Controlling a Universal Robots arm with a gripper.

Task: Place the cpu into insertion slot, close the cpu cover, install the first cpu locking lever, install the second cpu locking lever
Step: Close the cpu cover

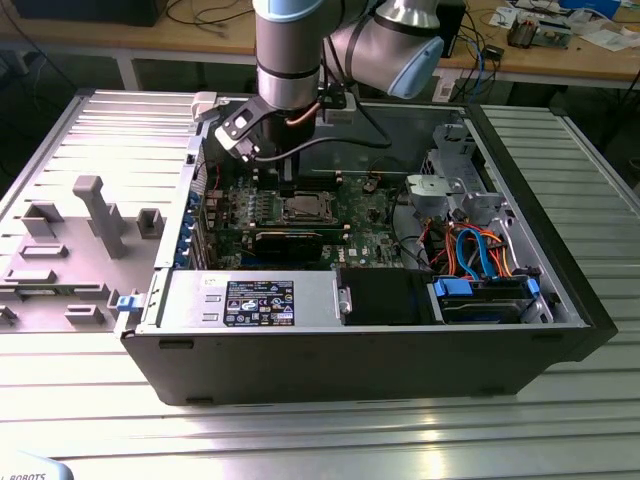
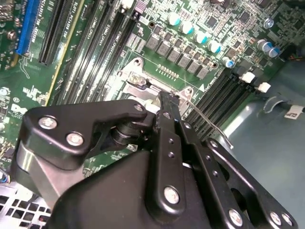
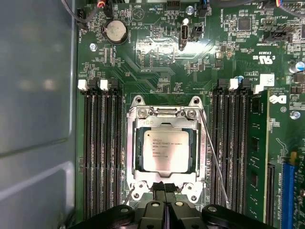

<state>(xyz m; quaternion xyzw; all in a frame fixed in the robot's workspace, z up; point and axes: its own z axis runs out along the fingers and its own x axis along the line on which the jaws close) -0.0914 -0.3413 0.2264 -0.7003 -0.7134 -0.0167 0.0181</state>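
Note:
In the first wrist view the cpu [image 3: 165,150] lies flat in the insertion slot [image 3: 137,184], silver top up. The cpu cover [image 3: 165,123] is down around it, framing the chip. One thin wire locking lever [image 3: 214,162] slants away from the socket's side, unlatched. A short end of another lever [image 3: 127,198] pokes out at a socket corner. My gripper [image 3: 165,187] is shut, with its fingertips together at the socket's edge and nothing seen between them. The second wrist view shows the black gripper [image 2: 167,101] over the socket beside that lever [image 2: 209,126]. In the exterior view the gripper [image 1: 288,190] hangs just above the cpu [image 1: 301,209].
Black memory slots [image 3: 100,152] flank the socket on both sides. A black graphics card [image 1: 290,243] lies in front of the socket. The open computer case [image 1: 360,350] walls me in, with a drive cage [image 1: 450,195] and orange and blue cables [image 1: 475,255] on the exterior view's right.

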